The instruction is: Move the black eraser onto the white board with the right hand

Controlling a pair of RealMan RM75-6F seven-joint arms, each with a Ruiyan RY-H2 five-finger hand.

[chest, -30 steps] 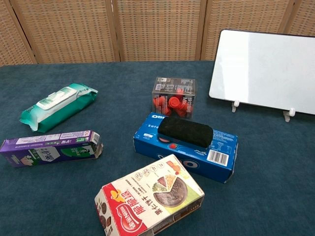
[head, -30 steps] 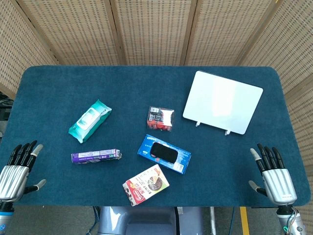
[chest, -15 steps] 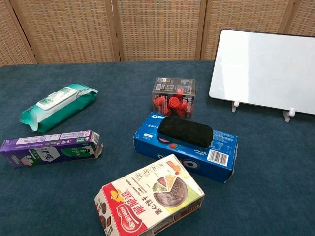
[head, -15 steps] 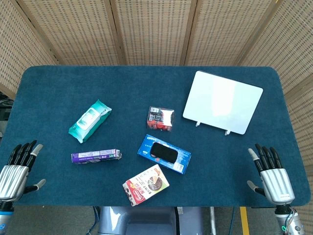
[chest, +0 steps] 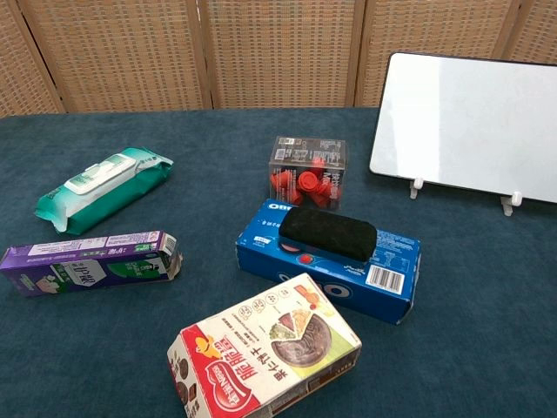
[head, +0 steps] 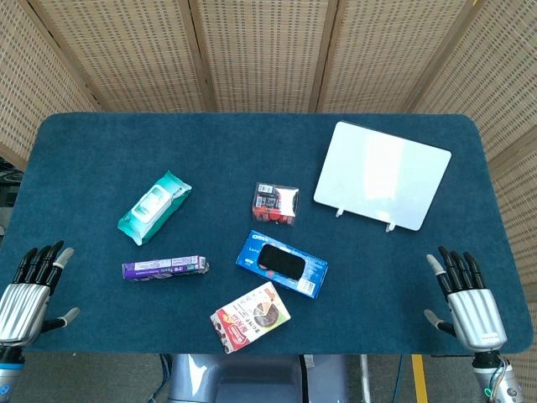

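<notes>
Nothing done yet: black eraser [head: 281, 260] lies on the blue cookie box [head: 282, 264] at frame center, white board [head: 383, 175] sits bare at upper right. Right hand [head: 466, 300] at lower right, fingers apart, empty; the whole reach, grasp and carry remain.

the eraser [chest: 328, 233] is black, fuzzy and long with round ends. it lies flat on top of a blue box [chest: 327, 260]. the white board [chest: 466, 126] leans back on two small feet, well apart from it.
</notes>
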